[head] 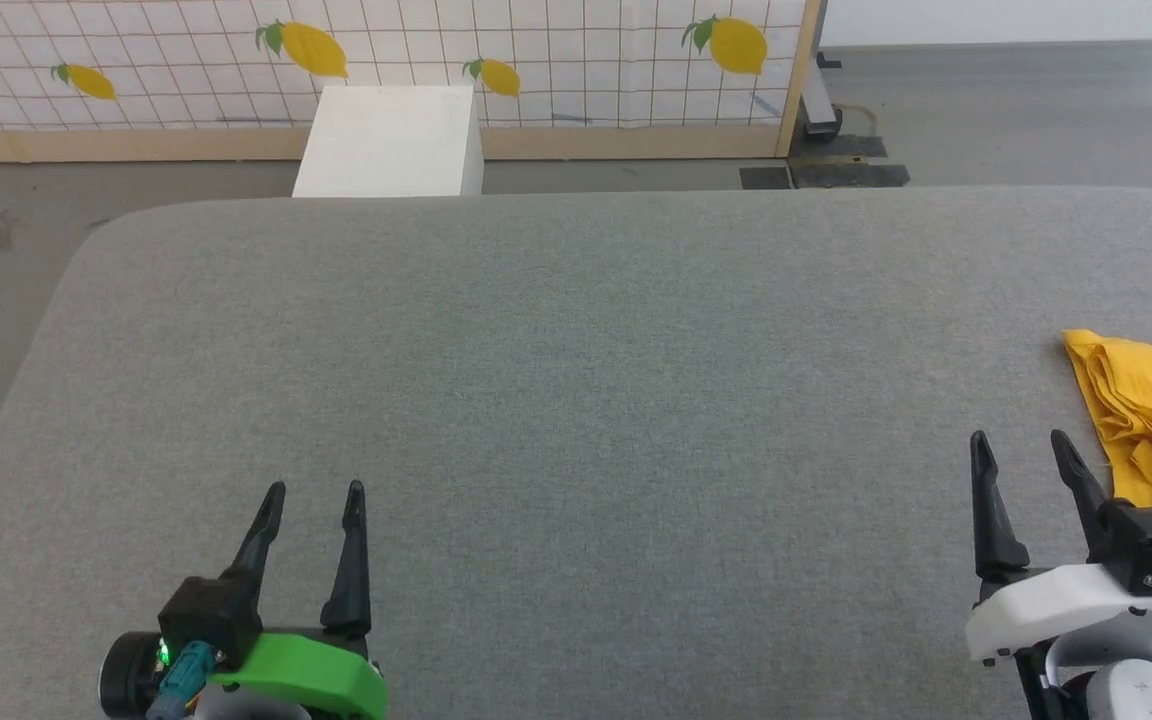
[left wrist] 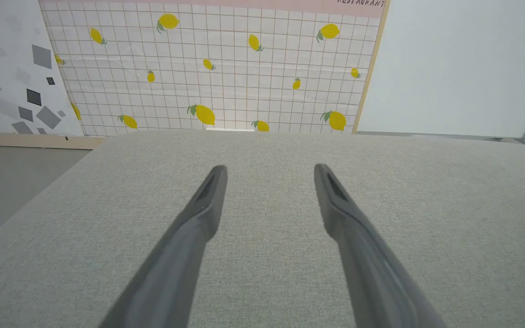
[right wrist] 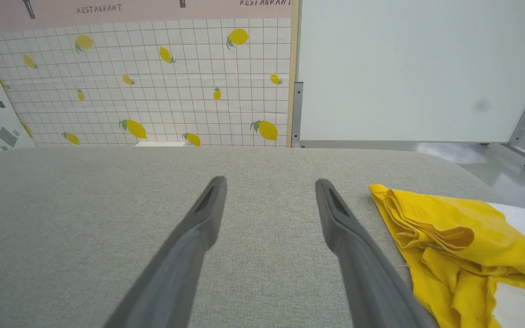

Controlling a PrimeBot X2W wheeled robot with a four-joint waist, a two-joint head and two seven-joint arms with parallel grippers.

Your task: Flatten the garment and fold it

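Yellow garment (head: 1151,410) is lying crumpled on the worktop (head: 576,350); right pincer (head: 1019,437) is gaping empty just beside it, left pincer (head: 315,488) likewise, well apart.

Head view: left gripper (head: 315,487) at 7 o'clock, on a green wrist shell (head: 306,680); right gripper (head: 1018,437) at 4 o'clock, on a white wrist shell (head: 1056,600). Both point toward 12 o'clock, the right set slightly farther up the view. Each pair of dark fingers (head: 350,560) stands spread wide and nearly parallel, gripping nothing. Left wrist view and right wrist view: the two fingers rise from 6 o'clock, tips well apart.
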